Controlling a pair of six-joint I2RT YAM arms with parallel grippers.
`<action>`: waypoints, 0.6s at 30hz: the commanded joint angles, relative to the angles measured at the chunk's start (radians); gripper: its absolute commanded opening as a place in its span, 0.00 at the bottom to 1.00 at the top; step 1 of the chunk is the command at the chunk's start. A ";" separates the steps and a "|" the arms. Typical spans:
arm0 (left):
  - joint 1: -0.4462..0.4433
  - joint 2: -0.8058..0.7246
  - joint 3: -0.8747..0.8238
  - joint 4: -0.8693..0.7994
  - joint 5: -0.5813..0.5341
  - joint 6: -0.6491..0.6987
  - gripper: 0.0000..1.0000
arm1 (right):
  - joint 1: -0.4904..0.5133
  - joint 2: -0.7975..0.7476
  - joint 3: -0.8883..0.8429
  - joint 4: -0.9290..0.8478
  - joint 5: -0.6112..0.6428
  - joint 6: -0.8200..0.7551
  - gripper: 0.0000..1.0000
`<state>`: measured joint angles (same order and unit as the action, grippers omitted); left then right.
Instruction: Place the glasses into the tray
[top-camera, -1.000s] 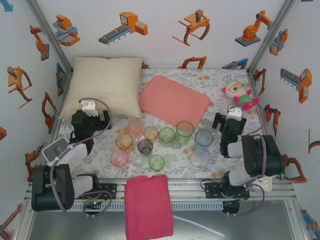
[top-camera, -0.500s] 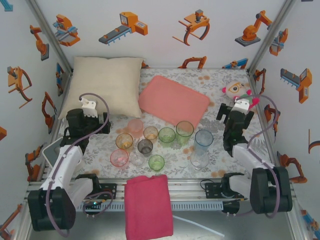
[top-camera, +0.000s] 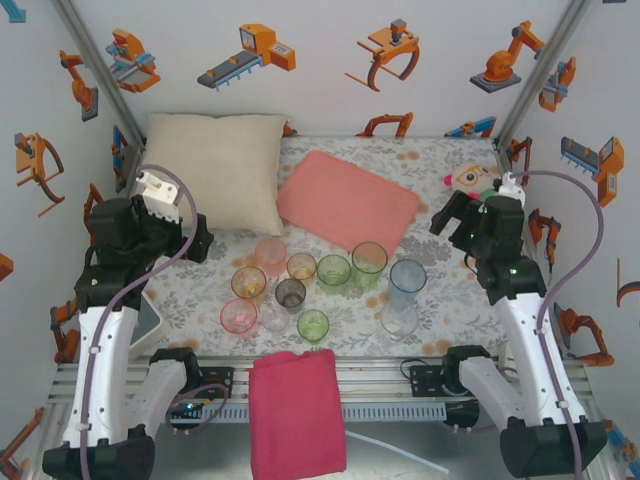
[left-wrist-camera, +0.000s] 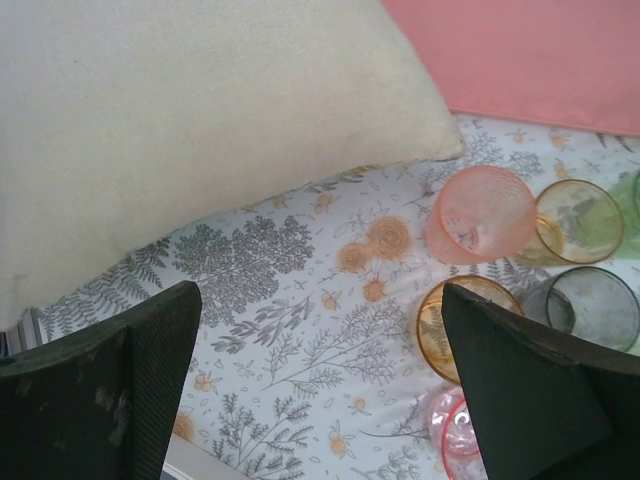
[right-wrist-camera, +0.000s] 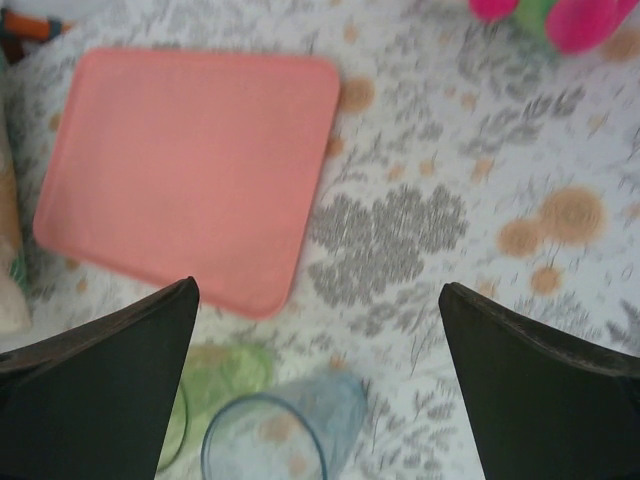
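Above the desk (top-camera: 200, 296), both arms had risen from their folded rest. The left tool (left-wrist-camera: 318, 296) and right tool (right-wrist-camera: 318, 290) hung spread, holding nothing. The glasses (top-camera: 290, 293) stood clustered before the bare tray (top-camera: 345, 200), so none looked placed yet.

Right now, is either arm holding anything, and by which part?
Nothing held. The left gripper and right gripper both have jaws open and empty; the glasses stand loose on the table.
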<state>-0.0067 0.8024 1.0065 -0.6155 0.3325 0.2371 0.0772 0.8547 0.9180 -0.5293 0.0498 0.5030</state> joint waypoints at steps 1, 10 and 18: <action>0.001 0.022 0.061 -0.156 0.036 0.018 0.97 | 0.004 0.033 0.108 -0.330 -0.091 0.025 0.84; 0.001 0.115 0.252 -0.357 -0.084 0.045 0.97 | 0.007 -0.091 0.186 -0.672 -0.168 0.018 0.68; -0.001 0.160 0.348 -0.407 -0.002 0.040 0.97 | 0.025 -0.108 0.168 -0.746 -0.161 0.007 0.64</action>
<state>-0.0067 0.9619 1.3151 -0.9726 0.2745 0.2699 0.0914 0.7265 1.0805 -1.2156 -0.1020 0.5232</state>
